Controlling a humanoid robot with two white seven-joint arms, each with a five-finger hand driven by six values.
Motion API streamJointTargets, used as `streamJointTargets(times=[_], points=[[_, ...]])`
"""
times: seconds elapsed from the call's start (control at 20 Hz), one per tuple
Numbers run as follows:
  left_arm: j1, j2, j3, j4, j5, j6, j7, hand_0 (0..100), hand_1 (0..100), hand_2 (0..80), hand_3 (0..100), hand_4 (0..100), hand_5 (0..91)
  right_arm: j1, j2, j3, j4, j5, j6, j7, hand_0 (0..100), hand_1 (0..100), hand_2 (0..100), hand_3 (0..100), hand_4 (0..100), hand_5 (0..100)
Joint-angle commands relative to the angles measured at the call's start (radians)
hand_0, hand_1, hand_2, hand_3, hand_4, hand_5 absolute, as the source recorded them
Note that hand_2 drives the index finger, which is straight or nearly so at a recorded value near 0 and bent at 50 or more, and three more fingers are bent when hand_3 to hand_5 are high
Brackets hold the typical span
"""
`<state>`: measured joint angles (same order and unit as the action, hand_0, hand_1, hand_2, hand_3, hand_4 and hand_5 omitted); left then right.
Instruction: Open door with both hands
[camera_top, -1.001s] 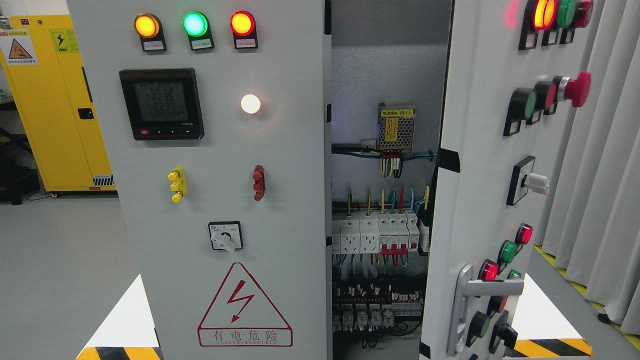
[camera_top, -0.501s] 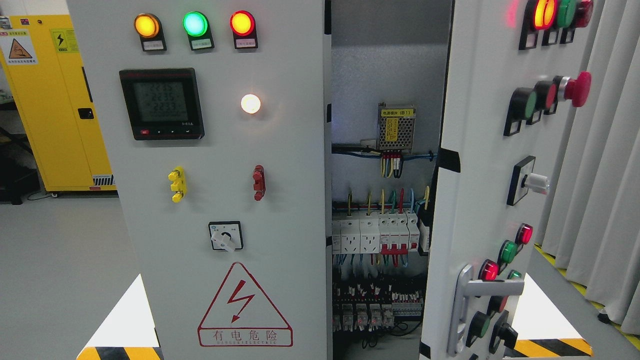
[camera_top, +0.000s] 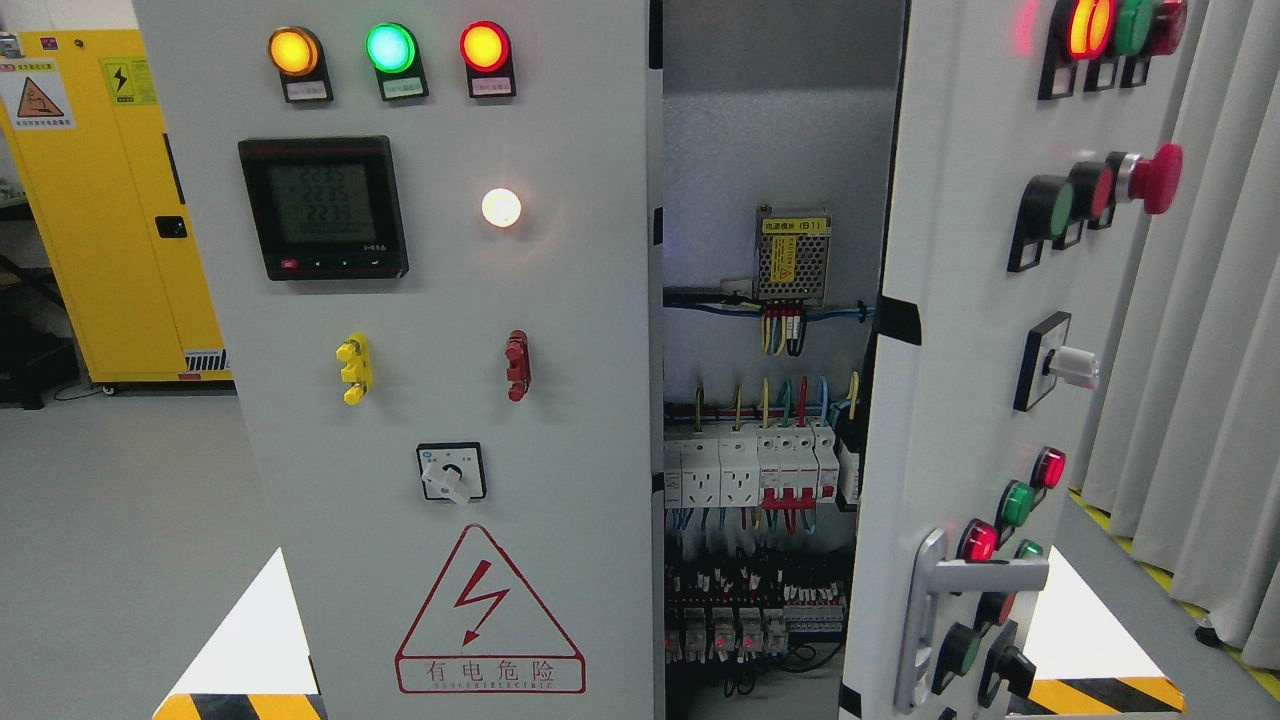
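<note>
Left door (camera_top: 430, 400) shut, filling the left half. Right door (camera_top: 960, 400) swung ajar at right, showing wiring (camera_top: 760, 330) and breakers (camera_top: 755, 470) in the gap. Silver handle (camera_top: 940, 600) low on right door. No robot hands in view; finger state cannot be told.

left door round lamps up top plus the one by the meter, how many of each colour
amber lamp: 1
green lamp: 1
red lamp: 1
white lamp: 1
total: 4
</note>
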<state>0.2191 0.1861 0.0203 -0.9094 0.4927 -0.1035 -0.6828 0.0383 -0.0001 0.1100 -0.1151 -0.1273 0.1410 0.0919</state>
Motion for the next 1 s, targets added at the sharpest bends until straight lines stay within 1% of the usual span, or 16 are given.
streamJointTargets(times=[0.0,0.05,0.15,0.25,0.4,0.5,0.55,0.65,0.75,0.85,0.9,0.95], points=[[0.057,0.167,0.041,-0.737,0.154,0.103,-0.055,0,0,0.0,0,0,0.0,0.000,-0.029,0.000,0.000,0.000,0.000,0.000,20,12,0,0,0,0],[0.060,0.173,0.043,-0.797,0.165,0.143,-0.072,0,0,0.0,0,0,0.0,0.000,-0.028,0.000,0.000,0.000,0.000,0.000,20,12,0,0,0,0],[0.060,0.185,0.044,-0.886,0.178,0.198,-0.078,0,0,0.0,0,0,0.0,0.000,-0.029,0.000,0.000,0.000,0.000,0.000,20,12,0,0,0,0],[0.059,0.217,0.044,-0.954,0.201,0.215,-0.081,0,0,0.0,0,0,0.0,0.000,-0.029,0.000,0.000,0.000,0.000,0.000,20,12,0,0,0,0],[0.055,0.283,0.044,-1.032,0.257,0.215,-0.099,0,0,0.0,0,0,0.0,0.000,-0.029,0.000,0.000,0.000,0.000,0.000,20,12,0,0,0,0],[0.042,0.347,0.046,-1.066,0.325,0.215,-0.124,0,0,0.0,0,0,0.0,0.000,-0.029,0.000,0.000,0.000,0.000,0.000,20,12,0,0,0,0],[0.025,0.399,0.044,-1.071,0.378,0.215,-0.127,0,0,0.0,0,0,0.0,0.000,-0.029,0.000,0.000,0.000,0.000,0.000,20,12,0,0,0,0],[-0.038,0.487,0.041,-1.071,0.484,0.223,-0.127,0,0,0.0,0,0,0.0,0.000,-0.029,0.000,0.000,0.000,0.000,0.000,20,12,0,0,0,0],[-0.110,0.547,0.041,-1.071,0.570,0.252,-0.127,0,0,0.0,0,0,0.0,0.000,-0.031,0.000,0.000,0.000,0.000,0.000,20,12,0,0,0,0],[-0.211,0.588,0.041,-1.069,0.660,0.344,-0.127,0,0,0.0,0,0,0.0,0.000,-0.031,0.000,0.000,0.000,0.000,0.000,20,12,0,0,0,0],[-0.269,0.589,0.039,-1.069,0.687,0.396,-0.127,0,0,0.0,0,0,0.0,0.000,-0.029,0.000,0.000,0.000,0.000,0.000,20,12,0,0,0,0],[-0.317,0.587,0.038,-1.068,0.695,0.434,-0.130,0,0,0.0,0,0,0.0,0.000,-0.031,0.000,0.000,0.000,0.000,0.000,20,12,0,0,0,0]])
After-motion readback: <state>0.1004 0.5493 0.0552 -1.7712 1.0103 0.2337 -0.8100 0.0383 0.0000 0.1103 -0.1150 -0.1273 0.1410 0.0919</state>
